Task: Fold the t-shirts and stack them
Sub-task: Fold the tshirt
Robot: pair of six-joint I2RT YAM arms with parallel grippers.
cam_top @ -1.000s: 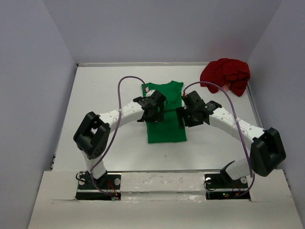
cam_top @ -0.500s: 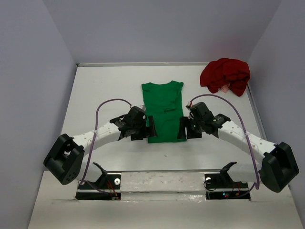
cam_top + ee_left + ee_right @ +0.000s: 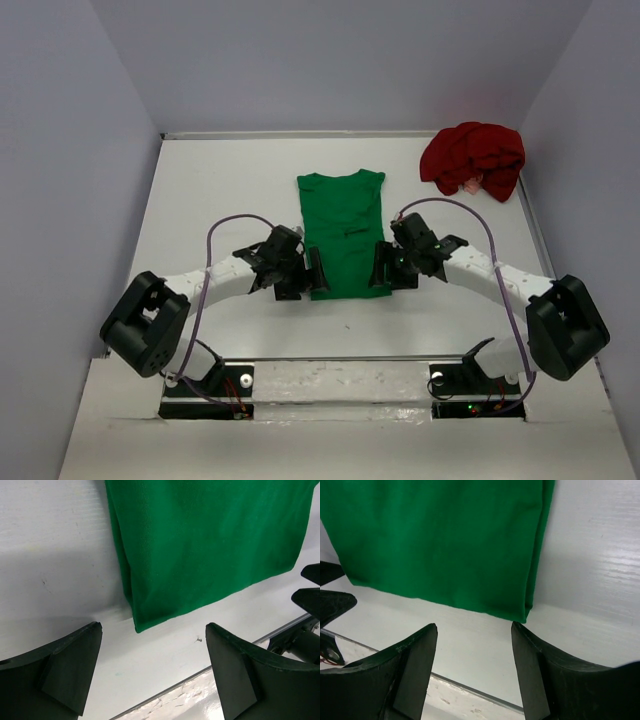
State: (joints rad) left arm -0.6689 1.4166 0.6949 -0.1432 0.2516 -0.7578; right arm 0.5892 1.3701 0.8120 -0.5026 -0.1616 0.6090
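Only overhead shows red t-shirt [image 3: 473,158]; wrists see green t-shirt [image 3: 210,540].

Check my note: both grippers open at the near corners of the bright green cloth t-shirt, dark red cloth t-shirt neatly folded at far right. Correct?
No: the top external view shows the dark red cloth t-shirt crumpled in a heap, not neatly folded. The left gripper and right gripper are open at the bright green cloth t-shirt's near corners.

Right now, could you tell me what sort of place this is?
Probably a robot test booth: a white table boxed in by bare walls, two bolted-down arms, a green t-shirt and a crumpled red one.
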